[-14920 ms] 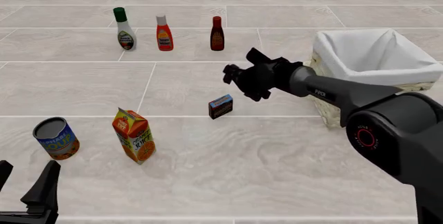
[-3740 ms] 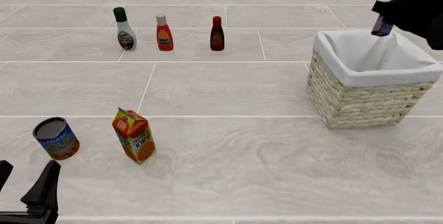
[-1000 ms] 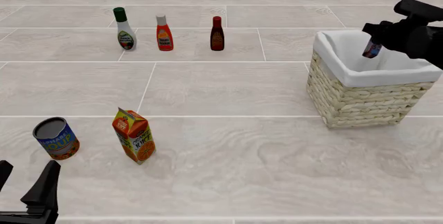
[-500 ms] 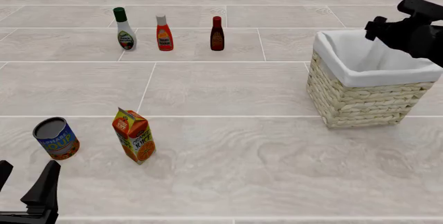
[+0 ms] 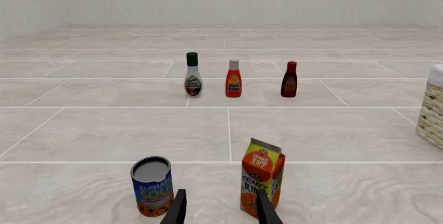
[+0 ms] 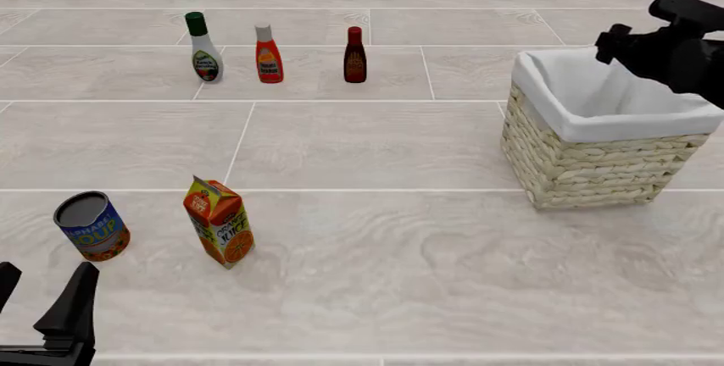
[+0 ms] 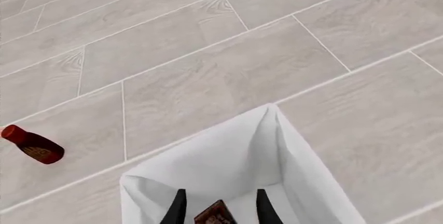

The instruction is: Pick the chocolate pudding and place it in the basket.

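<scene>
Brightness: you get even, bright, diffuse light in all three views; no lamp or direction shows.
Shadows: only faint soft patches under the orange juice carton (image 6: 219, 221) and soup can (image 6: 91, 226), ahead of your left fingers (image 6: 77, 298).
Glare: none on the pale tiled floor (image 6: 374, 146).
Focus: sharp throughout, no blur.
Edges: tile lines run straight; no distortion.
Contrast: the basket (image 7: 277, 156) liner beyond your right fingers (image 7: 264, 207) reads nearly flat white.

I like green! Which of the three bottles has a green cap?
The pale dressing bottle, leftmost in the row, has the green cap; the red bottle is white-capped, the dark sauce bottle red-capped.
</scene>
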Controlling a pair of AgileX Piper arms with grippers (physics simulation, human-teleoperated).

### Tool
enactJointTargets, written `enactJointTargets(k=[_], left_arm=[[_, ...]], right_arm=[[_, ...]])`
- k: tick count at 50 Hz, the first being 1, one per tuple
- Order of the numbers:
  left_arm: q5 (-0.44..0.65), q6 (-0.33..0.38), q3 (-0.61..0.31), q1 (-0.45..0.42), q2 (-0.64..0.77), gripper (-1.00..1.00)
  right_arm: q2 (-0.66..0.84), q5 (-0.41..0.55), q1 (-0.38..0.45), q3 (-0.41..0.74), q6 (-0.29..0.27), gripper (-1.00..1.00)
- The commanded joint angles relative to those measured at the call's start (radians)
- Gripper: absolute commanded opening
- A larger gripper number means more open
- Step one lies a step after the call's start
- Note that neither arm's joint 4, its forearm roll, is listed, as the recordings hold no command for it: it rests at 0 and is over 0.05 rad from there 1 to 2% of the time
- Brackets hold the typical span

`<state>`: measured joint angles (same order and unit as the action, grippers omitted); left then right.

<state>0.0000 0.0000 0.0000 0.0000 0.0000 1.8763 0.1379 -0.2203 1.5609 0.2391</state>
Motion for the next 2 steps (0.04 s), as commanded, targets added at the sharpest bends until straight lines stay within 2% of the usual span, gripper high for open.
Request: enactJointTargets(k=[1, 2], left_arm=[[0.000, 0.000, 0.000, 0.000, 0.000, 1.00], [0.000, 0.000, 0.000, 0.000, 0.000, 1.00]], right_arm=[[-0.002, 0.001, 0.001, 0.002, 0.001, 1.00], [-0.003, 0.001, 0.001, 0.002, 0.000, 1.00]])
